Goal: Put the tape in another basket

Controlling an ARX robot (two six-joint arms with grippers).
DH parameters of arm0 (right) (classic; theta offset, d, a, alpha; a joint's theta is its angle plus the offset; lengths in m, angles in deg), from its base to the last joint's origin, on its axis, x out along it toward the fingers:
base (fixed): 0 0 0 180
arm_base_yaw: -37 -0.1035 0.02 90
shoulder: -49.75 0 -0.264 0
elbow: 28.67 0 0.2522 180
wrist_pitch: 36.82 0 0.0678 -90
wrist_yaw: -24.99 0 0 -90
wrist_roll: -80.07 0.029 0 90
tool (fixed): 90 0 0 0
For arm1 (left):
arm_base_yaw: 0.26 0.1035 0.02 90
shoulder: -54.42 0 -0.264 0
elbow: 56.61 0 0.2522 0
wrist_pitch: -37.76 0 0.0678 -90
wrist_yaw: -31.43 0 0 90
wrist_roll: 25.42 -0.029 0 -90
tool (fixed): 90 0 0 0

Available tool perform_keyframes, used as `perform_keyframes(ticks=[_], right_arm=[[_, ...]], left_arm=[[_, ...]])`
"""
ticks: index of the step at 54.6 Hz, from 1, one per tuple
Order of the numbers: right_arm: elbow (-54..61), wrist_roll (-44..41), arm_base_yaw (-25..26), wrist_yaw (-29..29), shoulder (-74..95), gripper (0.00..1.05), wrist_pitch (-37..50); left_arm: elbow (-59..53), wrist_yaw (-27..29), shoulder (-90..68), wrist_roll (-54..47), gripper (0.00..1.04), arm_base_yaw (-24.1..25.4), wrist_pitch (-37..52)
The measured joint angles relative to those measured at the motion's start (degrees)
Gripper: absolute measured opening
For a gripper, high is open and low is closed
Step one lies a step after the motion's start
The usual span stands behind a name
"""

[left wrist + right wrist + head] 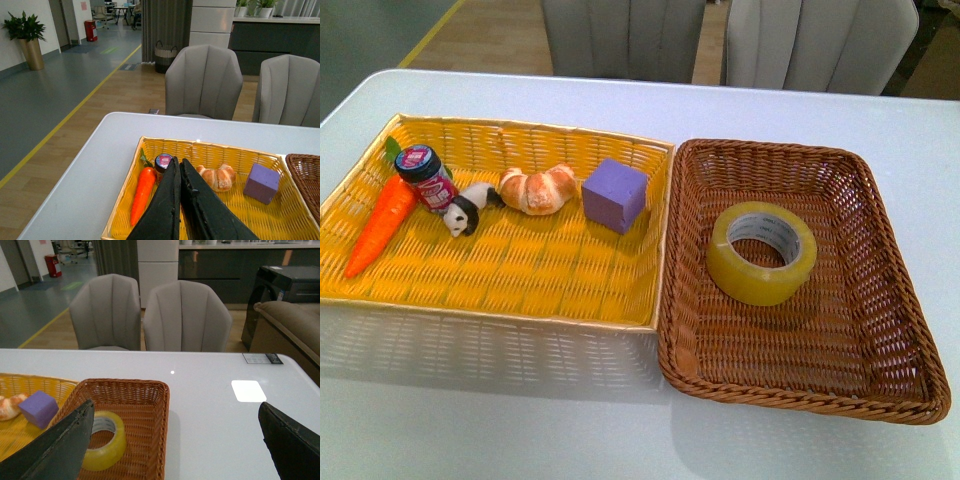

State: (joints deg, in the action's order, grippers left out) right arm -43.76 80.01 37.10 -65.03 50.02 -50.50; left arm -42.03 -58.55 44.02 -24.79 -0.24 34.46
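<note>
The roll of yellowish tape (762, 252) lies flat inside the dark brown wicker basket (880, 200) on the right of the table. It also shows in the right wrist view (107, 442), partly behind one finger. My right gripper (175, 415) is open and empty, held above the table, with one finger (60, 450) over the brown basket (145, 405). My left gripper (177, 162) is shut and empty, held above the yellow woven tray (210, 150). Neither arm shows in the front view.
The yellow tray (520, 275) holds a carrot (380, 225), a small jar (425, 175), a panda figure (470, 208), a croissant (538, 188) and a purple cube (615, 195). Grey chairs (620, 35) stand behind the white table (800, 110).
</note>
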Motion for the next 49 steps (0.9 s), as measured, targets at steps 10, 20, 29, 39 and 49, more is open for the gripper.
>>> perform_keyframes(ticks=[10, 20, 29, 39, 49], right_arm=[[0.0, 0.0, 0.0, 0.0, 0.0, 0.96, 0.0], [0.0, 0.0, 0.0, 0.0, 0.0, 0.96, 0.0], [0.0, 0.02, 0.0, 0.0, 0.0, 0.96, 0.0], [0.0, 0.0, 0.0, 0.0, 0.0, 0.96, 0.0], [0.0, 0.02, 0.0, 0.0, 0.0, 0.96, 0.0]], left_arm=[[0.02, 0.0, 9.4, -0.02, 0.02, 0.0, -10.12], [0.02, 0.02, 9.49, -0.02, 0.02, 0.0, -10.47], [0.02, 0.02, 9.51, 0.0, 0.28, 0.0, -10.47], [0.02, 0.02, 9.51, 0.0, 0.6, 0.0, -10.47], [0.02, 0.02, 9.51, -0.13, 0.98, 0.0, -10.47]])
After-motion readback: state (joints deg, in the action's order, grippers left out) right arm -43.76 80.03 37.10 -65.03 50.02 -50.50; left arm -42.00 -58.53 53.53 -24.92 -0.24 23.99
